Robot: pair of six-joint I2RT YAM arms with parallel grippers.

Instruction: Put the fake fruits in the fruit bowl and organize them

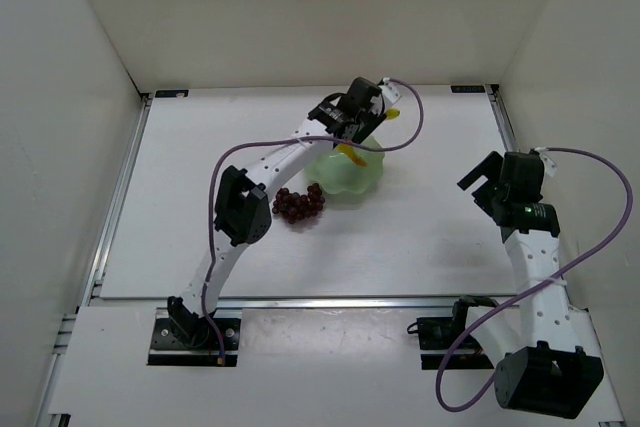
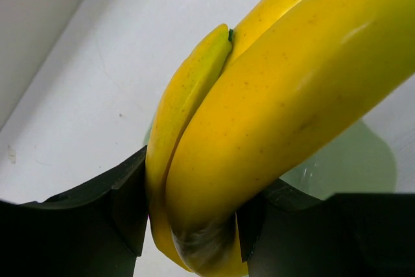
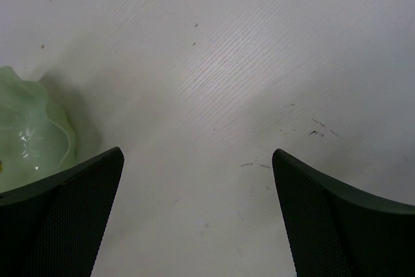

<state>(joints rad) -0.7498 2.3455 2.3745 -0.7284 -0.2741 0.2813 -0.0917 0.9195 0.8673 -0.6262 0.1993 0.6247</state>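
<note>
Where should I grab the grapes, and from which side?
Likely straight from above with the open right claw, closing across the middle of the grapes: they lie low on the table, with the bowl close on their far right.

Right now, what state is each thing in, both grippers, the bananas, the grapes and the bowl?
Left gripper: shut on the banana bunch.
Right gripper: open, empty.
Banana bunch: held above the fruit bowl.
Grapes: on the table beside the bowl.
Fruit bowl: upright on the table.

Banana bunch (image 2: 279, 95) and bowl (image 3: 32, 134) run off the picture edges.
</note>
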